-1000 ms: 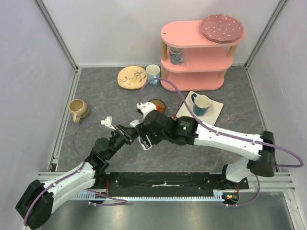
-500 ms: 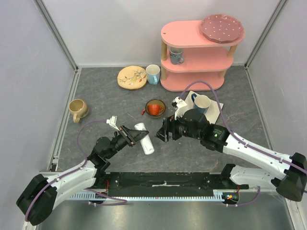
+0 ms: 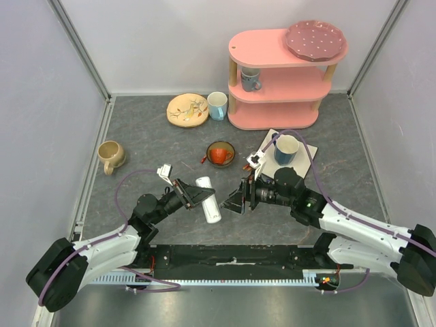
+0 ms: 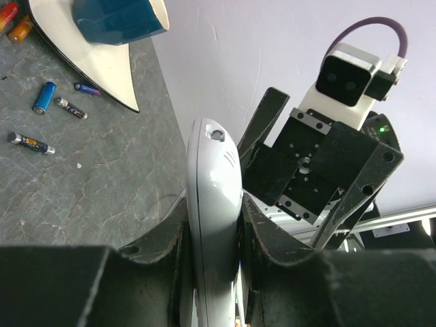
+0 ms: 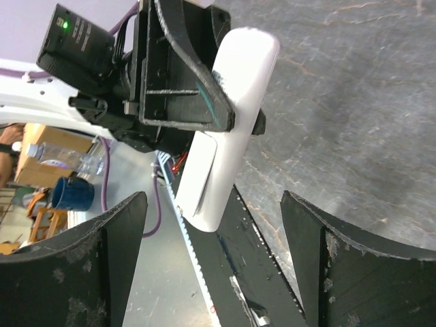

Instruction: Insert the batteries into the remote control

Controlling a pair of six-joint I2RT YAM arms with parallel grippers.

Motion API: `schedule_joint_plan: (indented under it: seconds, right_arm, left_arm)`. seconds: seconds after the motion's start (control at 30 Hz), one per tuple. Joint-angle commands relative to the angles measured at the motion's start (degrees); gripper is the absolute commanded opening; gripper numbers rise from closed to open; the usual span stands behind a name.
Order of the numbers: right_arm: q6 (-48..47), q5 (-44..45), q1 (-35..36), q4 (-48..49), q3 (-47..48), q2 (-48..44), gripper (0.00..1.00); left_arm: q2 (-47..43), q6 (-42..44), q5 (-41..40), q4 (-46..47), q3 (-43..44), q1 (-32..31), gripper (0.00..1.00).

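While clamped at mid-length between the clenched fingers of the left gripper [image 3: 196, 193], held over the front middle of the tabletop [image 3: 150, 143]: the slim white remote control [image 3: 208, 199], tilted, one rounded end toward the front edge. Faced from the right by the right gripper [image 3: 235, 201], spread wide, released, grasping nothing, near the remote yet apart from it. Farther back, toward the centre, a brown bowl holding a red cup [image 3: 220, 154]; to its right a white napkin [image 3: 304, 161] carrying a blue cup [image 3: 286, 148]. Just off the napkin's corner, on bare surface, loose batteries [image 4: 44, 97] in blue and dark wrappers, well apart from the remote. Near the left edge, a tan mug [image 3: 110, 156]. Along the back edge, a patterned plate [image 3: 187, 110] just beside a pale blue mug [image 3: 217, 105], then a pink shelf [image 3: 276, 75] of three tiers toward the back right corner, with a dotted pink plate [image 3: 315, 39] on top and a grey-blue mug [image 3: 250, 80] on the middle tier. Grey marbled top throughout. Enclosed by pale lilac walls [image 3: 157, 41] at the left, back and right, with slanting aluminium posts [image 3: 82, 51] at the back corners.
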Motion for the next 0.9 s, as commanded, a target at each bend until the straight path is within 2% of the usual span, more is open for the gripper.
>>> schedule_joint_plan:
  seconds: [0.0, 0.4, 0.87]
  right_arm:
    - [3.0, -6.4, -0.2, 9.7, -2.3, 1.8, 0.87]
    - [5.6, -11.2, -0.2, 16.3, -3.3, 7.9, 0.88]
    - [6.6, -11.3, -0.2, 18.0, -3.2, 12.7, 0.79]
  left_arm:
    - [-0.1, -1.8, 1.9, 4.9, 2.1, 0.0, 0.02]
    - [-0.3, -1.8, 2.3, 4.4, 3.3, -0.1, 0.02]
    - [0.0, -2.4, 3.2, 5.3, 4.2, -0.1, 0.02]
